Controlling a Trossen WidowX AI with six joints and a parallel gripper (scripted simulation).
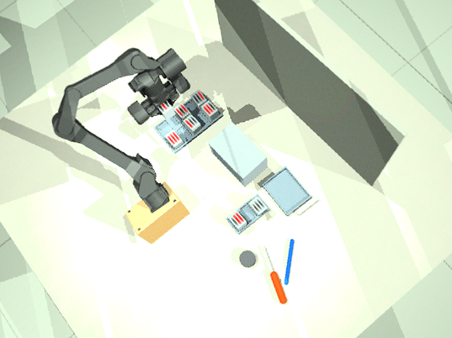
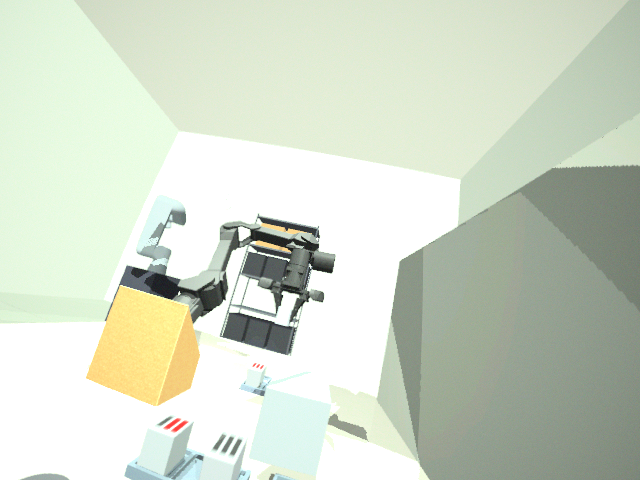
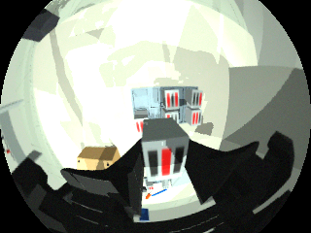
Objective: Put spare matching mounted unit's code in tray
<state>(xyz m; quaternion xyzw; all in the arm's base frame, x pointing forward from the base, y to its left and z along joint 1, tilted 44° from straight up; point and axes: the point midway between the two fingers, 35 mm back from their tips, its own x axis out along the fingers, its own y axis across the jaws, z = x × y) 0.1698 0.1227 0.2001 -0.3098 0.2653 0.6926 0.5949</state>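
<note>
Our tool [image 3: 162, 171] is clamped on a red-striped spare [image 3: 163, 149], high above the rack [image 1: 188, 122]; if the clamp slips, it falls among other spares.

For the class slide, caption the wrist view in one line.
The hand grips a red-striped spare block, lifted above the rack of spares.

a dark grey arm [image 1: 93, 133] of rounded, cylindrical joints, with black fingers, mounted on a tan block [image 1: 158, 218].
</note>
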